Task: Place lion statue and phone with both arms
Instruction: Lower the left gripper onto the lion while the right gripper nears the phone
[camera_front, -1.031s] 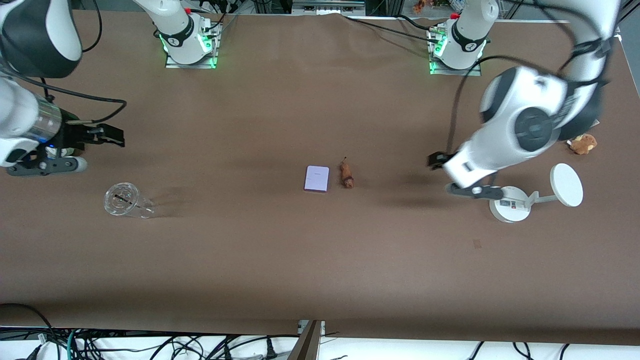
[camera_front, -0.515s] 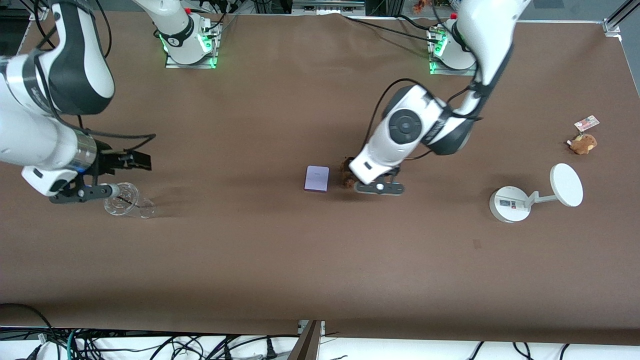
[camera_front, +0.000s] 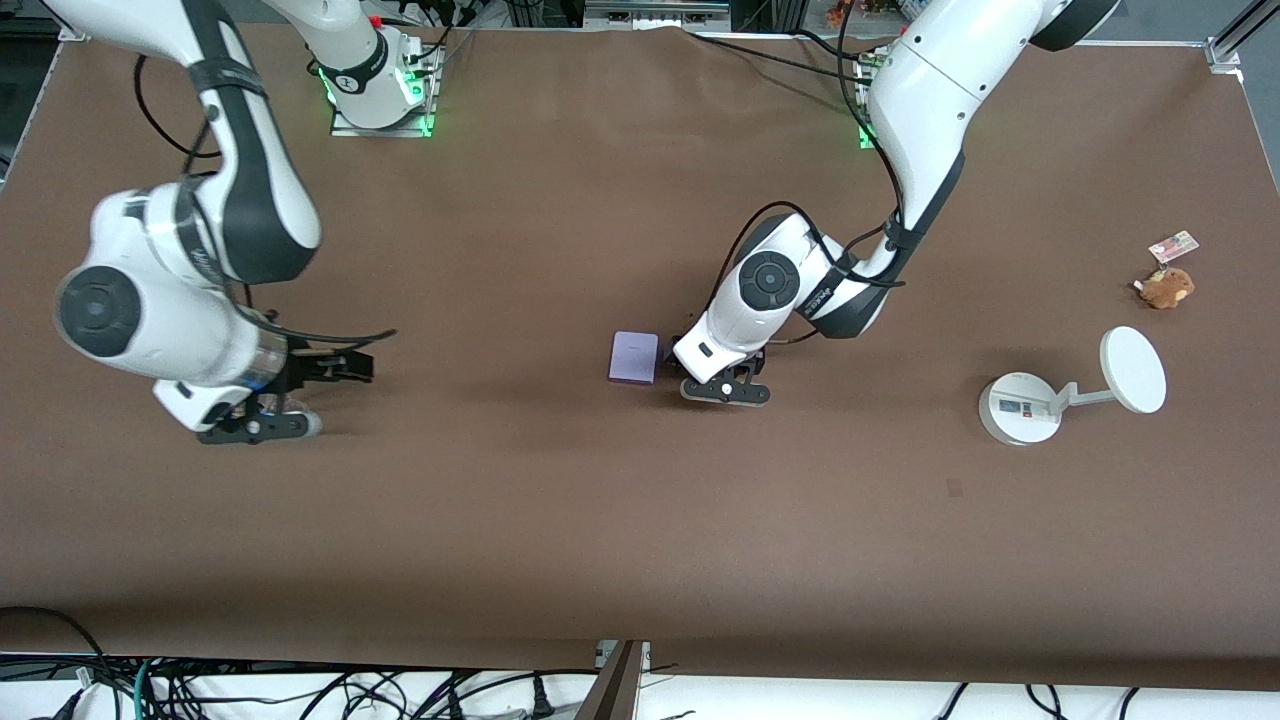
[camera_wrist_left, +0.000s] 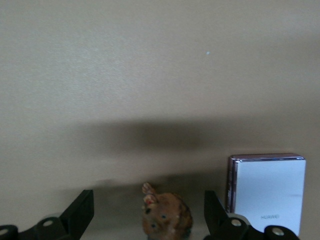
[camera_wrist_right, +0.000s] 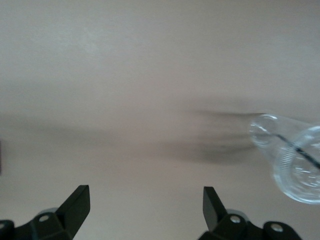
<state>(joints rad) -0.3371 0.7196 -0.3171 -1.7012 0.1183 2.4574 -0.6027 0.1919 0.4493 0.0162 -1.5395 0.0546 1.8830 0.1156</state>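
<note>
The left tool (camera_front: 722, 385) is sitting low over the middle of the brown table (camera_front: 560, 520), its fingers (camera_wrist_left: 80, 212) spread wide on either side of the lion statue (camera_wrist_left: 165, 217) — not yet touching it. The statue is lying on the table just beside the phone (camera_front: 634, 357), which is resting flat, a little toward the right arm's end. The right tool (camera_front: 262, 418) is hovering over the table near the right arm's end, its fingers (camera_wrist_right: 75, 205) parted and holding nothing — a clear glass cup (camera_wrist_right: 295, 165) is standing upright beside it. A white round-based stand (camera_front: 1020, 408) and a small brown fuzzy toy (camera_front: 1166, 288) are sitting toward the left arm's end.
</note>
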